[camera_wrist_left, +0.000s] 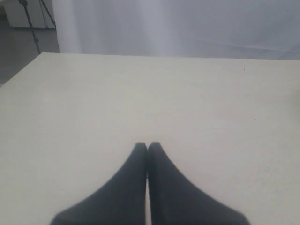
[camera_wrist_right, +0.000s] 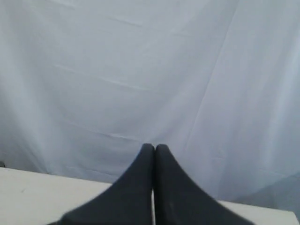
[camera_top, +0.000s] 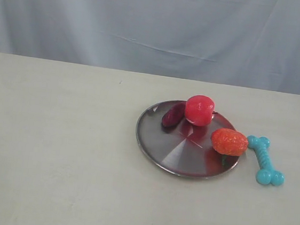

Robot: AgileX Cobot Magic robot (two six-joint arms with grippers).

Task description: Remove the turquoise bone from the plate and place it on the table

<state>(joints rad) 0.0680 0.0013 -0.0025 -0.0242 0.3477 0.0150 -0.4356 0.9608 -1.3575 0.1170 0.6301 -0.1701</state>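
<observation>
The turquoise bone [camera_top: 264, 160] lies flat on the pale beige table [camera_top: 54, 151], just right of the plate and apart from its rim. The shiny silver plate [camera_top: 173, 150] sits right of centre in the exterior view. Neither arm shows in the exterior view. My left gripper [camera_wrist_left: 147, 146] is shut with nothing in it, above bare tabletop [camera_wrist_left: 140, 93]. My right gripper [camera_wrist_right: 154, 147] is also shut and empty, facing the grey-blue cloth backdrop [camera_wrist_right: 140, 70]. The bone and plate are out of both wrist views.
On the plate rest a red apple [camera_top: 199, 110], a dark maroon sausage-shaped toy [camera_top: 173, 115] and an orange-red strawberry-like toy [camera_top: 229, 142] at its right rim, close to the bone. A grey-blue curtain [camera_top: 159, 27] hangs behind the table's far edge.
</observation>
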